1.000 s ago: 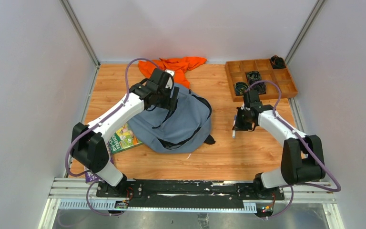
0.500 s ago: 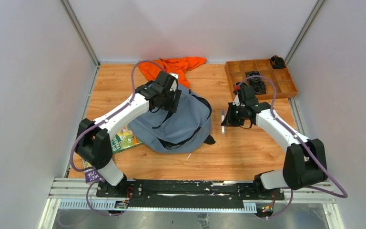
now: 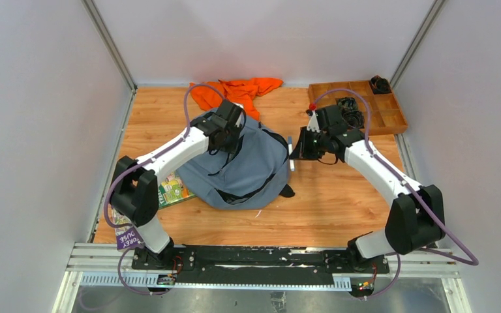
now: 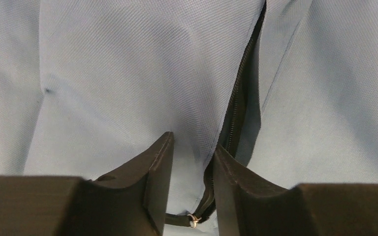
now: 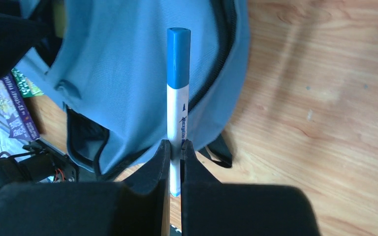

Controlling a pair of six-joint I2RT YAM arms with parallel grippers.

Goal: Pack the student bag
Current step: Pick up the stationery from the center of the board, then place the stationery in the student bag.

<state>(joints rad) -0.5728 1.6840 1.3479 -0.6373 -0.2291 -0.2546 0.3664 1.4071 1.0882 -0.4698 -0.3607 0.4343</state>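
Note:
The grey-blue student bag [image 3: 251, 168] lies mid-table, its top edge drawn up into a peak. My left gripper [image 3: 229, 135] is at that peak. In the left wrist view its jaws [image 4: 192, 140] stand narrowly apart, closing on the bag's fabric [image 4: 128, 73] beside the dark zipper [image 4: 238, 98]. My right gripper [image 3: 298, 149] is shut on a white marker with a blue cap [image 3: 291, 156] and holds it above the bag's right edge. In the right wrist view the marker [image 5: 178, 88] stands up from the gripper [image 5: 176, 143], over the bag [image 5: 128, 59].
An orange cloth [image 3: 238, 90] lies at the back behind the bag. A wooden compartment tray [image 3: 389, 119] with black cables is at the back right. A green book [image 3: 169, 191] lies left of the bag, and a purple book [image 3: 125, 236] is near the left arm's base.
My right gripper has carried the marker left and farther back, from open table to the bag's right edge. My left gripper has shifted slightly at the bag's top.

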